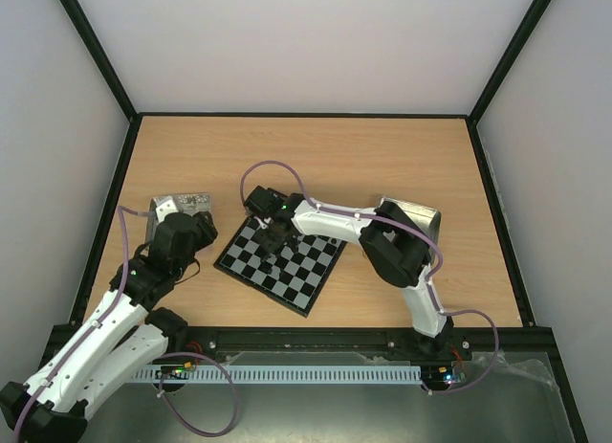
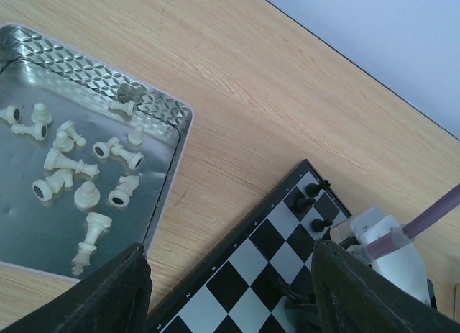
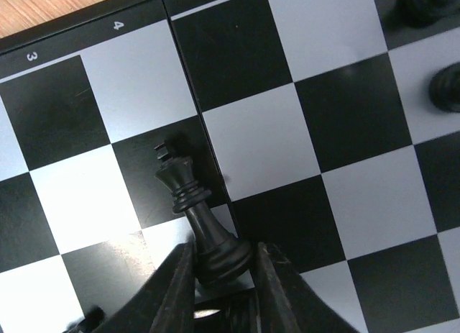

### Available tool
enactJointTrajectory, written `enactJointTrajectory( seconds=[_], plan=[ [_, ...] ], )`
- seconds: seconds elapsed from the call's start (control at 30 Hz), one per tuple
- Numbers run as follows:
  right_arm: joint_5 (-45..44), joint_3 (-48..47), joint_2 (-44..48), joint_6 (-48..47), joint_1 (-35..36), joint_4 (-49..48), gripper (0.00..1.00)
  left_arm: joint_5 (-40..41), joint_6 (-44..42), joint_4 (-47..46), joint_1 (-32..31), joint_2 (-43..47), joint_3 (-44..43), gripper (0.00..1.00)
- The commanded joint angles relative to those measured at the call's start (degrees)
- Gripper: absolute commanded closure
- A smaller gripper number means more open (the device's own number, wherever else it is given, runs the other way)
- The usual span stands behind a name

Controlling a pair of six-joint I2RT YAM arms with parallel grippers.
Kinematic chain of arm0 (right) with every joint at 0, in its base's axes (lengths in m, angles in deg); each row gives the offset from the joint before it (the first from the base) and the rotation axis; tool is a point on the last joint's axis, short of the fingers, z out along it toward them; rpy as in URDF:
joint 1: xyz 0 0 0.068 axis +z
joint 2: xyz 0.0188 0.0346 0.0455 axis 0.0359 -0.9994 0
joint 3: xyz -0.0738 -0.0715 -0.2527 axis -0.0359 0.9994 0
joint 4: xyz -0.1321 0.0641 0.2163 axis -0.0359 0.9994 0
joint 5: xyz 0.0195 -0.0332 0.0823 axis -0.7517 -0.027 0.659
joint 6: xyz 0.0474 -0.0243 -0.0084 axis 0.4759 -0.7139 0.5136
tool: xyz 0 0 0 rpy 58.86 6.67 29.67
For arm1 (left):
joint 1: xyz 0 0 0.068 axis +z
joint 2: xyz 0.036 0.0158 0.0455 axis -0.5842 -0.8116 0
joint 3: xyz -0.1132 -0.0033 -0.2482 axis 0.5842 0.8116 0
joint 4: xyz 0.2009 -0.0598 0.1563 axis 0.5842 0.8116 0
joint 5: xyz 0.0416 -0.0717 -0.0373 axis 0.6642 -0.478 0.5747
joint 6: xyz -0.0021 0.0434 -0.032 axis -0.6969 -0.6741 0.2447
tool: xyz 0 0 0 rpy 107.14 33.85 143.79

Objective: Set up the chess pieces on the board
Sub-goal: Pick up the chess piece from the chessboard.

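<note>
Right end effector (image 3: 219,265) is clamped on the base of a black king (image 3: 194,203), its 2 fingers (image 3: 176,290) pressing that base from either side. The king leans, crown pointing toward the rim marks 3 and 4 of the board (image 3: 345,117). Whether its base touches the squares, I cannot tell. 2 more black pieces (image 3: 445,88) stand near the frame's right edge, well apart from the king.

From above, the right arm (image 1: 402,252) rises from its base at the bench's near edge and folds at the elbow just in front of a second tray (image 1: 426,216). From there it reaches left, so that its wrist hangs over the far part of the board.

The left arm (image 1: 105,338) stretches diagonally forward from the near left corner, its wrist above the tray (image 2: 108,78) that lies just beside the board's left corner. The left end effector (image 2: 228,275) is spread wide, fingers (image 2: 118,293) apart and holding nothing. It hovers over the strip of bench (image 2: 251,81) between tray and board.

White pieces (image 2: 86,196) lie scattered in that tray, most of them tipped on their sides. In the left wrist view 3 black pieces stand near the board's far corner, close to the right end effector's white body.
</note>
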Motion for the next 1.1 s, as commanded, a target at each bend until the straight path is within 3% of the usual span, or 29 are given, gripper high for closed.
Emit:
enactJointTrajectory(
  seconds=[0.0,0.1,0.27,0.47,0.63,0.83,1.07],
  plan=[
    [-2.11,-0.26,-1.55,-0.58,0.24,-0.64,0.72,-0.92,0.57,-1.13,0.40,-0.51,0.65,0.37],
    [-1.77,-0.40,-1.75,-1.46,0.25,-1.46,0.70,-1.17,0.85,-1.16,0.43,-0.92,0.71,0.37],
    [-1.63,-0.16,-2.27,-2.31,0.32,-2.84,0.75,-1.56,1.11,-1.20,0.45,-1.23,0.77,0.36],
    [-2.58,1.60,-1.30,-2.84,0.32,-6.93,0.89,-2.96,1.83,-1.68,0.43,-1.75,1.40,0.36],
    [-3.01,5.27,1.70,-2.83,0.27,-12.93,0.94,-5.71,3.65,-2.57,0.43,-2.62,2.50,0.35],
    [-3.34,11.93,9.00,-1.89,0.25,-22.16,0.95,-14.15,7.11,-6.04,1.31,-4.47,3.51,0.31],
    [-0.95,21.14,20.87,0.22,0.26,-32.47,0.95,-33.24,8.66,-15.51,6.14,-8.40,3.13,0.21]
  ],
)
